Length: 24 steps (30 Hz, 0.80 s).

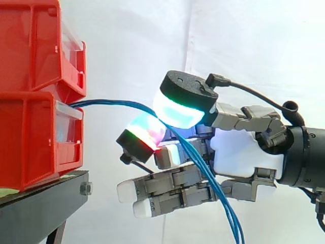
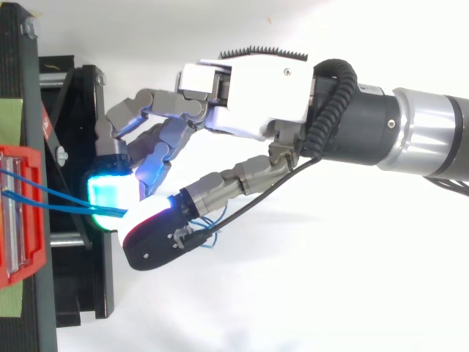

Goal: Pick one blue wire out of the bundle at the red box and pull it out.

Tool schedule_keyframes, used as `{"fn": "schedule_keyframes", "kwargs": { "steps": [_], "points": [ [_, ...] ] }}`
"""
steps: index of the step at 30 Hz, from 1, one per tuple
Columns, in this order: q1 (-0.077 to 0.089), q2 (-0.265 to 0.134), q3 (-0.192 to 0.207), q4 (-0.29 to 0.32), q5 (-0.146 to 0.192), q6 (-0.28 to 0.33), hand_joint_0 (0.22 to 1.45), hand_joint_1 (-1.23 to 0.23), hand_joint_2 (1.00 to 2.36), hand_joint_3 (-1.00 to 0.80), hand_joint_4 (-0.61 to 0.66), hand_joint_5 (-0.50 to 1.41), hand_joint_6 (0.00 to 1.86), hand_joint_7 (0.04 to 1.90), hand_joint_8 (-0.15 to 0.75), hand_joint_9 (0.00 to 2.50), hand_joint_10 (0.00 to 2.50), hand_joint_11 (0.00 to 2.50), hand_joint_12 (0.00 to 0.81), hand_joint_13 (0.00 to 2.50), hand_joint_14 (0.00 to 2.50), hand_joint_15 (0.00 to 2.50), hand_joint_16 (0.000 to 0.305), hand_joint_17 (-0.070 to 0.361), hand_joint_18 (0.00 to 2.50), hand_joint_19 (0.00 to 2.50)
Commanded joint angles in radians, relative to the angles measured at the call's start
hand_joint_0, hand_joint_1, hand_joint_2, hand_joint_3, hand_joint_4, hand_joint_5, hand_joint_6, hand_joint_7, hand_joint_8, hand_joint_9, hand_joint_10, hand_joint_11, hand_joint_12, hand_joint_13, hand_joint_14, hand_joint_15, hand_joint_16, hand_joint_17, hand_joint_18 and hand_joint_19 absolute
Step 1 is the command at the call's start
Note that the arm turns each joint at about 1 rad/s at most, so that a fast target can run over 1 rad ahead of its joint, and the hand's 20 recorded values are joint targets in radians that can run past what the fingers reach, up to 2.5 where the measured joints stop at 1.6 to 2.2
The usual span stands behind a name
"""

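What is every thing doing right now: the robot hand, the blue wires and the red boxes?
Lower red plastic box: resting on the black metal stand.
Upper red plastic box: stacked on the lower one.
Thin blue wires: coming out of the lower box's front, pinched, then hanging down.
Robot hand: shut, two glowing pads pinching the wires, other fingers partly bent.

No writing, number, label or sign can be read on the red bins (image 1: 30, 137), the black stand (image 1: 45, 201) or the hand (image 1: 244, 152).
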Motion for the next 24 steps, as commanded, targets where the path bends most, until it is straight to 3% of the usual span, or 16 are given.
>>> {"fn": "schedule_keyframes", "kwargs": {
  "steps": [1,6,12,16,19,24],
  "points": [
    [0.0,0.0,0.001,0.0,0.0,-0.001,0.74,-0.96,1.01,-0.33,0.13,-0.19,0.91,1.09,0.26,0.95,0.02,0.82,0.359,0.65,0.02,0.4,0.054,0.12,0.49,0.31],
    [0.0,0.0,0.0,0.002,0.0,-0.003,0.73,-0.94,1.0,-0.48,0.21,-0.19,0.91,0.98,0.253,0.94,0.02,0.81,0.352,0.64,0.02,0.4,0.053,0.12,0.49,0.32],
    [0.0,0.0,0.001,0.002,0.0,-0.001,0.59,-0.8,1.0,-0.5,0.21,-0.16,0.87,1.04,0.266,1.02,0.02,0.78,0.362,0.65,0.02,0.42,0.053,0.12,0.48,0.37],
    [0.0,0.001,0.0,0.002,0.0,-0.001,0.58,-0.74,1.0,-0.5,0.21,-0.15,0.87,1.06,0.271,1.06,0.02,0.79,0.367,0.67,0.02,0.41,0.054,0.12,0.48,0.38],
    [0.0,0.0,0.001,0.002,0.0,-0.001,0.6,-0.7,1.01,-0.42,0.19,-0.14,0.87,1.1,0.271,1.09,0.02,0.78,0.361,0.69,0.02,0.42,0.053,0.12,0.5,0.39],
    [0.0,0.0,0.0,0.0,0.0,-0.001,0.62,-0.79,1.01,-0.27,0.14,-0.14,0.88,1.17,0.283,1.1,0.02,0.81,0.362,0.71,0.02,0.42,0.053,0.119,0.52,0.39]
  ]
}}
